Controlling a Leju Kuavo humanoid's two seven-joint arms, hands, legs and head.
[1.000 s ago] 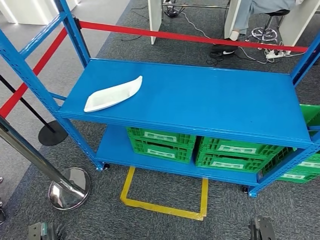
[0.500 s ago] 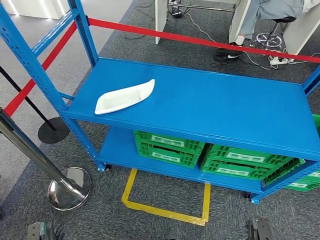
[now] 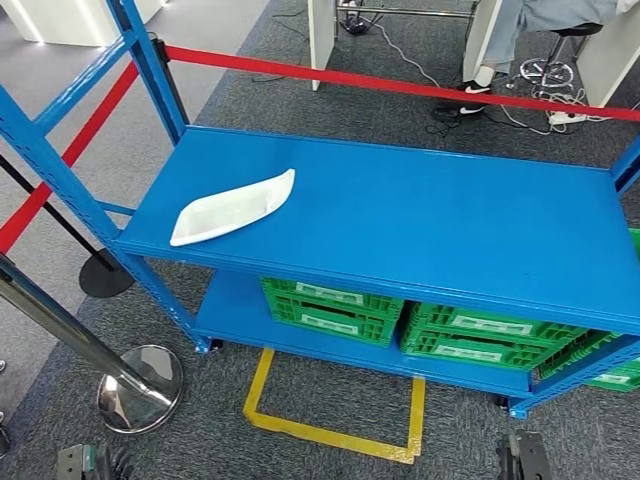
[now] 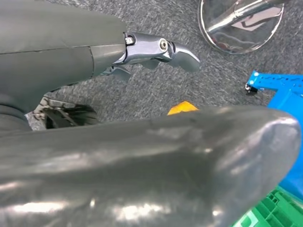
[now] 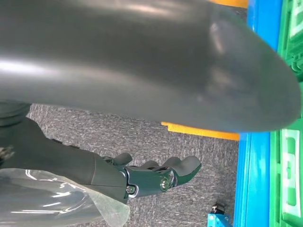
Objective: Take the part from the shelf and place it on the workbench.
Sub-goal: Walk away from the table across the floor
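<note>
Head view is showing the white part (image 3: 232,206) lying flat on the top board of the blue shelf (image 3: 423,215), toward the shelf's left end, near its front edge, not overhanging. The rest of that board, to the right of the part, is lying bare. Nothing is touching the part.

Wrist views are showing what the head view is missing: the left robot hand (image 4: 157,49) hanging over grey carpet beside the shelf's foot, fingers stretched out, gripping nothing, released. The right robot hand (image 5: 161,175) is hanging over carpet just off the shelf's lower board, fingers slightly bent and apart, also released, nothing in it.

Under the top board, green crates (image 3: 332,308) are sitting side by side on the lower board; what they are holding cannot be told from here. A yellow tape outline (image 3: 332,435) is marking the floor in front of the shelf. A chrome stanchion base (image 3: 140,388) is standing off the shelf's left front corner, and a red barrier belt (image 3: 392,85) is running behind the shelf. A person's legs (image 3: 513,25) are showing beyond the belt.
</note>
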